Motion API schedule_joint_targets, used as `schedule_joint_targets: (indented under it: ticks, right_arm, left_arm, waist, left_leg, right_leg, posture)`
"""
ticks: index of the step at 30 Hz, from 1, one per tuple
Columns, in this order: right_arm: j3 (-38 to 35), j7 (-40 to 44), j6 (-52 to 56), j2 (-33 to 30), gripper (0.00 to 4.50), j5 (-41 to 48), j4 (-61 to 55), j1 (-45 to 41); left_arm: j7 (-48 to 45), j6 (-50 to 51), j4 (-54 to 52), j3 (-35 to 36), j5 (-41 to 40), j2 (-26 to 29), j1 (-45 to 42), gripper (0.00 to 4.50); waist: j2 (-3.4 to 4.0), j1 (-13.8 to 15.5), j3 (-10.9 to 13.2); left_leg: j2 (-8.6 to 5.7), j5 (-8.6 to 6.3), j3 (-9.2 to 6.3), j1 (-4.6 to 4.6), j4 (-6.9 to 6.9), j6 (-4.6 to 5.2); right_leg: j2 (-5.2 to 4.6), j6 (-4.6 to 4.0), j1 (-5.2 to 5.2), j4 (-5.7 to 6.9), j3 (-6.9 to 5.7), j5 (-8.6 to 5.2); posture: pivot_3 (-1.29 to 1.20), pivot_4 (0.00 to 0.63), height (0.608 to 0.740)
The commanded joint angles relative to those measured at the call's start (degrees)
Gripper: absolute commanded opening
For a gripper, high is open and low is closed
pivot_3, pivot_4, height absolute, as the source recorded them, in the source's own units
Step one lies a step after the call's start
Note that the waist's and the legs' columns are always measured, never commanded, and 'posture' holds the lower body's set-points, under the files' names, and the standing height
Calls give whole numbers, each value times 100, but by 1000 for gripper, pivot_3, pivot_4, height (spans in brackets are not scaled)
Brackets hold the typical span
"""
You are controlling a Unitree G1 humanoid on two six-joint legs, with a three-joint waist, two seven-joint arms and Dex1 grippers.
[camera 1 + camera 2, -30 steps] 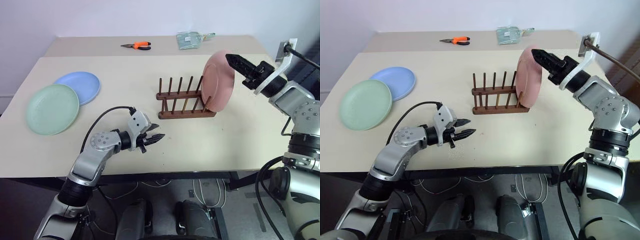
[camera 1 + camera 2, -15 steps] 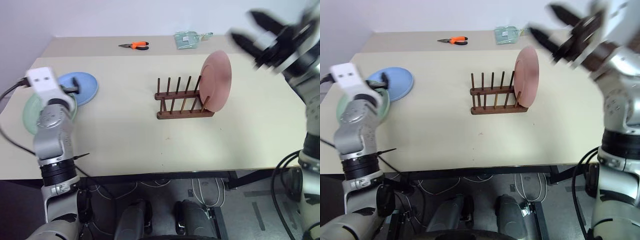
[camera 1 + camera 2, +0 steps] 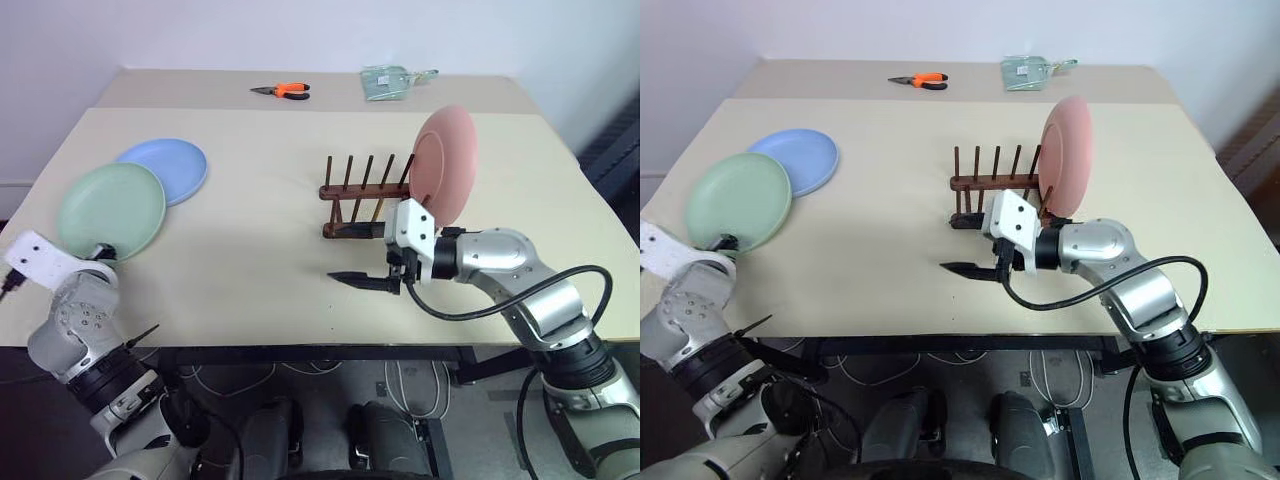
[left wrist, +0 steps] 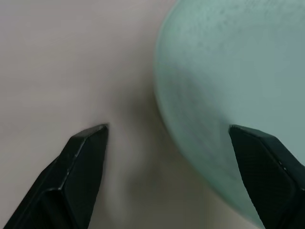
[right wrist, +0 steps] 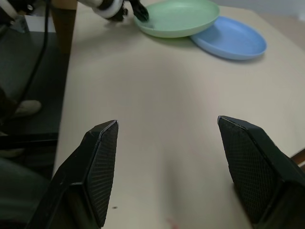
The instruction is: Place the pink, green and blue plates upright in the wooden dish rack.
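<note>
The pink plate [image 3: 445, 165] stands upright in the right end of the wooden dish rack [image 3: 362, 194], and no gripper touches it. The green plate [image 3: 110, 210] lies flat at the table's left, partly over the blue plate [image 3: 165, 170]. My left gripper [image 4: 169, 129] is open at the green plate's [image 4: 228, 95] near rim, one finger over the plate and one over the table. My right gripper [image 3: 345, 279] hangs low over the table in front of the rack, pointing left. It is open and empty in the right wrist view [image 5: 167, 124], which looks toward the green plate [image 5: 178, 16] and blue plate [image 5: 231, 40].
Orange-handled pliers [image 3: 282, 91] and a clear plastic bag [image 3: 388, 80] lie on the far table behind. A black cable runs from my right wrist [image 3: 480, 310] below the table's front edge. Bare tabletop [image 3: 250, 250] lies between the plates and the rack.
My right gripper let go of the pink plate, now standing alone in the rack, and swung down in front of the rack. My left arm swung left to the green plate's rim.
</note>
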Motion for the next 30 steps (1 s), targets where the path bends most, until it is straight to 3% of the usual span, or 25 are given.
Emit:
schedule_joint_targets:
  ticks: [1, 6, 7, 11, 15, 23, 30]
  right_arm:
    - [-27, -34, -1, 61, 3378, -56, -337, 57]
    - [-83, -121, 54, 92, 3378, -148, -464, 179]
    - [-108, -127, 43, 80, 3378, -163, -468, 200]
    - [-241, -44, 48, -3, 3378, -119, -388, 221]
    - [-367, -39, 70, 57, 4457, -83, -220, 6]
    - [299, -662, -1604, 361, 4457, -2007, 575, -866]
    - [555, -1485, -2872, 553, 4457, -3460, 1954, -1571]
  left_arm:
    - [23, 233, 24, 302, -551, -94, -182, 2802]
    - [332, -78, 181, 548, -796, -215, -381, 245]
    - [363, -284, 149, 606, -881, -275, -420, 10]
    - [43, -1260, -256, 142, -907, -498, -237, 10]
    - [-648, -2028, -812, -1098, -548, -586, 202, 0]
    - [-1303, -1768, -1572, -3226, -733, -756, -121, 0]
    - [-1038, -1033, -1673, -3707, -1251, -1094, -673, 0]
  waist:
    - [0, 2, 0]
    - [-1, 16, 0]
    - [-2, 17, -1]
    - [-7, -4, 0]
    - [-8, -9, 0]
    - [-8, -6, 0]
    - [-8, -42, 0]
  left_leg:
    - [0, 0, 0, 0, -1, -1]
    - [-2, -1, 0, 0, 0, -2]
    - [-1, -1, 0, 0, 0, -2]
    - [-1, -1, 0, 3, -1, -2]
    - [-1, 0, 1, 3, -2, -3]
    - [-2, -1, 2, 0, -2, -2]
    - [-1, 15, 4, 1, -2, 10]
  right_leg:
    - [0, 0, 0, 0, 0, 0]
    - [0, 0, 3, -2, -1, 0]
    - [0, 0, 3, -2, -1, 0]
    - [0, 0, 5, -4, -1, 0]
    - [0, -2, 4, -3, -1, 1]
    - [0, -5, 3, -8, -1, 3]
    - [7, -5, 1, -2, 0, 2]
  posture:
    - [0, 150, 740]
    - [0, 150, 740]
    - [0, 150, 740]
    - [0, 150, 740]
    - [0, 150, 740]
    - [0, 150, 740]
    - [0, 150, 740]
